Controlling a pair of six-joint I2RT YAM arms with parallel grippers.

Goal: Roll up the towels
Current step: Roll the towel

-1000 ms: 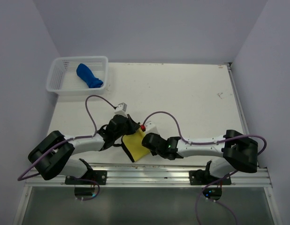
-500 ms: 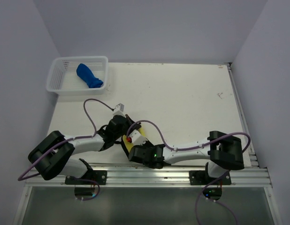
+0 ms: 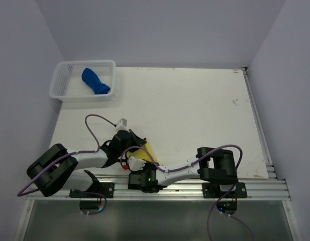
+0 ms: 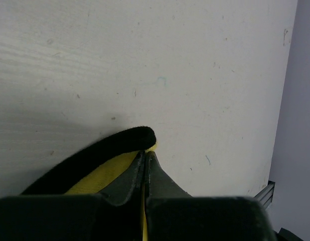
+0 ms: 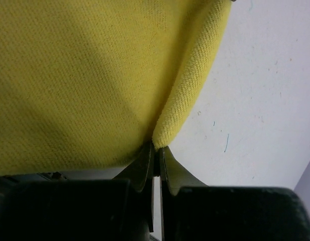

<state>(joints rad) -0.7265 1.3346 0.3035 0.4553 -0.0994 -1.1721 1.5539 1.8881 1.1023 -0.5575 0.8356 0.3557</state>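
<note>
The yellow towel (image 3: 146,149) lies bunched at the table's near edge, mostly hidden under both wrists in the top view. My left gripper (image 3: 133,143) is shut on its corner, where the black edging (image 4: 112,145) curls over the yellow cloth (image 4: 102,178) just past the closed fingertips (image 4: 146,153). My right gripper (image 3: 139,155) reaches in from the near side. In the right wrist view it (image 5: 157,146) is shut on a folded yellow edge (image 5: 187,95), with a broad yellow sheet (image 5: 80,75) draped above it. The blue towel (image 3: 95,81) lies crumpled in the basket.
The white mesh basket (image 3: 57,83) stands at the table's far left corner. A metal rail (image 3: 185,188) runs along the near edge under the arm bases. The white tabletop (image 3: 195,110) stretches back and right. Purple cables loop over both arms.
My right arm has swung left and back toward the near edge, pulling the yellow towel with it, so less yellow shows. My left gripper has shifted slightly nearer, still gripping.
</note>
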